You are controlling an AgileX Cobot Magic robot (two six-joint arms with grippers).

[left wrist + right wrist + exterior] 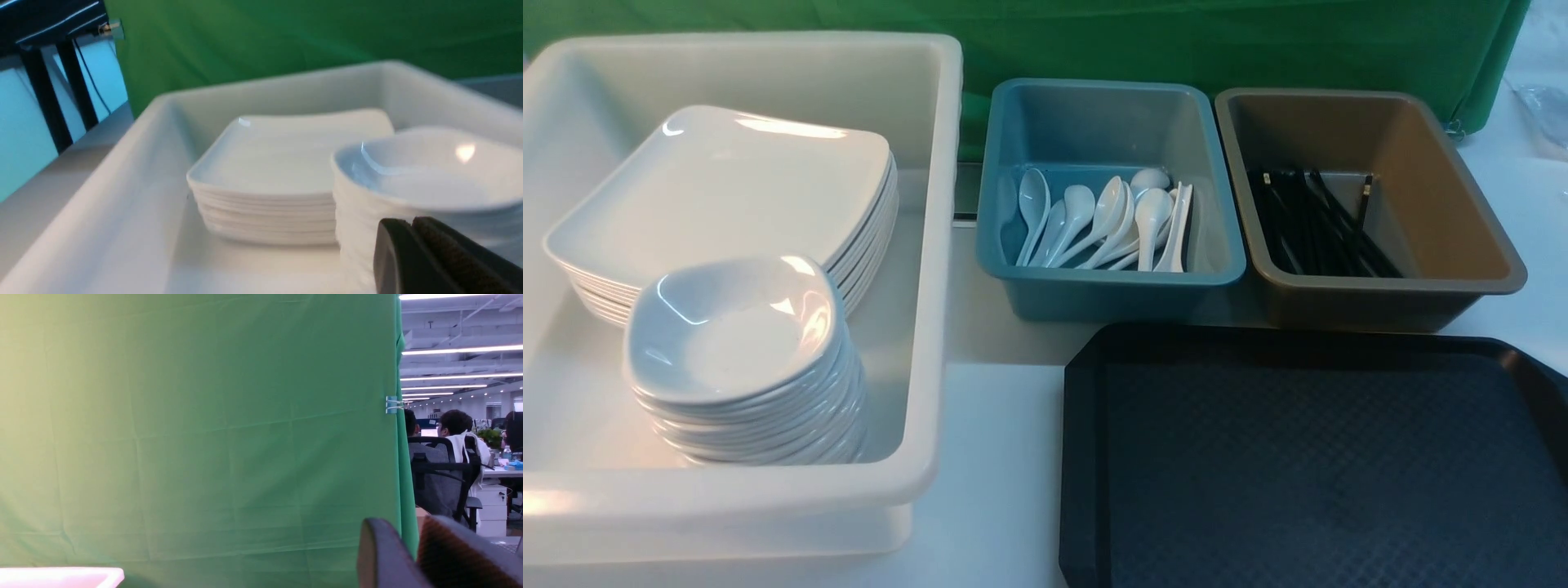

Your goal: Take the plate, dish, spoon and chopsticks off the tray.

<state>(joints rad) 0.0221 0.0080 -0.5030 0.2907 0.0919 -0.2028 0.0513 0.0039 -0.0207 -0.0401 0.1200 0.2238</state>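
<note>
The black tray (1323,465) sits at about 5 o'clock in the front view and its diamond-textured floor looks bare, so the clearing seems done. The plate (727,184) tops a stack of square plates at 9 o'clock inside a large white tub (931,245), and the dish (735,327) tops a stack of small deep dishes just in front of it. Both are glossy ceramic: stiff, slick, heavy when stacked and liable to chip, so I would pinch a single rim edge. The spoons (1107,220) lie in a heap in the blue tub (1111,196) at 12 o'clock; they are light and slippery, best taken by the thick handle. The chopsticks (1319,220) lie in the brown tub (1364,204) at 1 o'clock, thin and prone to roll, best gripped mid-length as a pair. The tub walls would hinder any low sideways reach. The left gripper (412,253) hangs beside the dish stack with its fingers pressed together, holding nothing. The right gripper (408,559) faces a green backdrop (196,437), fingers slightly apart and empty.
</note>
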